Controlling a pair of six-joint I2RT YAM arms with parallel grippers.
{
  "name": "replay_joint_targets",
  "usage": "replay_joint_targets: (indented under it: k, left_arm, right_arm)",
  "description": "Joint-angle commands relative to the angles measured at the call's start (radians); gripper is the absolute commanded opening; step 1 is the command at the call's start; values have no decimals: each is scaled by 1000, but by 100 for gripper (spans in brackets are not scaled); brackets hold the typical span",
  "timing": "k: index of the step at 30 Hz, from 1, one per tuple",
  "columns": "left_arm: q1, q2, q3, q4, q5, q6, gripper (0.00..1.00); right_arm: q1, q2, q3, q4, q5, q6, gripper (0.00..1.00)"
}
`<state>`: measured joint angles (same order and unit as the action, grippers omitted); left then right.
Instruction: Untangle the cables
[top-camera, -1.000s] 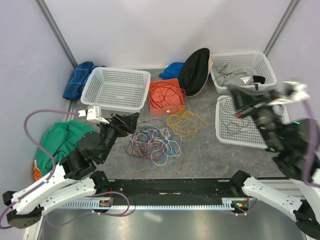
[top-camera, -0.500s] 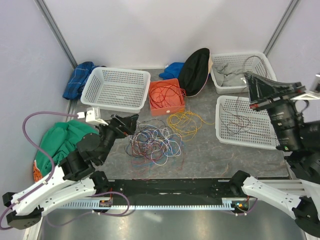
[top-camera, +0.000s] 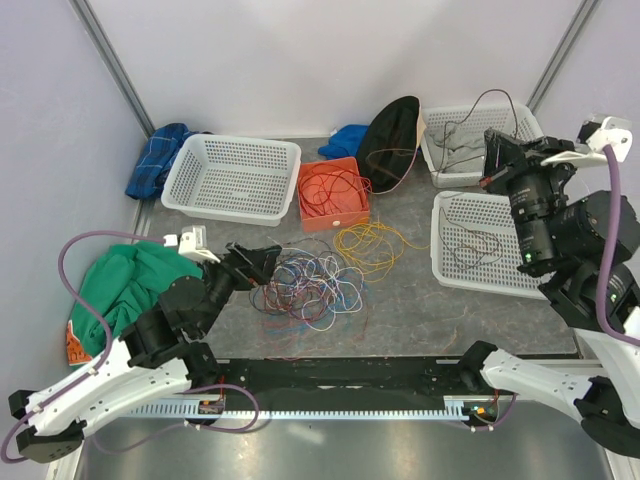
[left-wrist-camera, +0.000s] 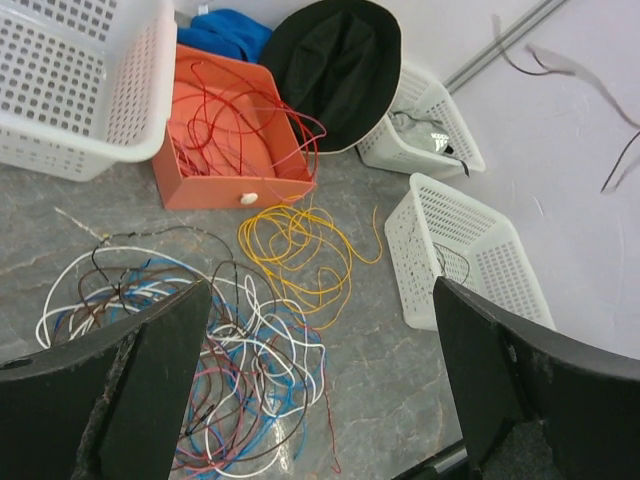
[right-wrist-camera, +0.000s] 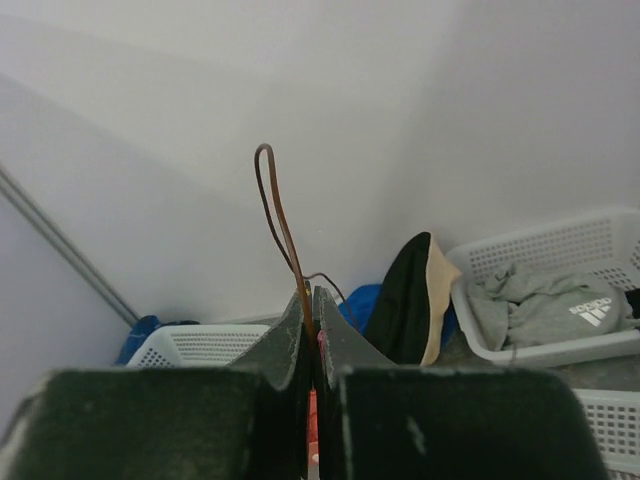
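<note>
So that it hangs clear, a brown cable (right-wrist-camera: 264, 147) is pinched in the right tool (right-wrist-camera: 312, 300); the left tool (left-wrist-camera: 320, 290) is held open over the tangle (left-wrist-camera: 225, 370).

3 wht baskets (top-camera: 232, 178), 1 orange box (top-camera: 335, 223)

On grey worktop (top-camera: 400, 300), tangled heap of thin multicoloured wires (top-camera: 305, 285) lies flat. Loose yellow wire coil (top-camera: 368, 245) just beside it. Red wires (top-camera: 335, 188) inside orange box (top-camera: 340, 221). A thin brown wire (right-wrist-camera: 278, 215) loops upward, pinched in right claw (right-wrist-camera: 311, 300).
</note>
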<state>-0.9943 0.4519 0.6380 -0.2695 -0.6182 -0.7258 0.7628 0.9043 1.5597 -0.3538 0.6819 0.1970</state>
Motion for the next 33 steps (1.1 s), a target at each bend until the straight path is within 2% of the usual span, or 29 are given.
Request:
replay_joint_targets:
  k: [1, 4, 9, 16, 20, 24, 33]
  left_arm:
    - [3, -28, -49, -27, 37, -98, 100]
    - [3, -30, -72, -28, 58, -119, 100]
    - [2, -24, -93, -28, 90, -153, 100]
    - [3, 2, -106, -27, 136, -176, 100]
    - [2, 14, -119, -14, 152, -188, 100]
    - [3, 25, -129, 0, 170, -190, 100]
    - [2, -4, -170, 4, 193, -202, 100]
  right_arm:
    - [0, 42, 26, -7, 145, -59, 0]
    - [-2, 56, 17, -4, 208, -76, 0]
    - [-11, 48, -74, 99, 370, -220, 0]
    - [-86, 10, -150, 144, 418, -263, 0]
    - [-152, 19, -179, 145, 392, -268, 0]
    - [-339, 82, -207, 101, 260, -197, 0]
    - [-454, 147, -231, 105, 243, -96, 0]
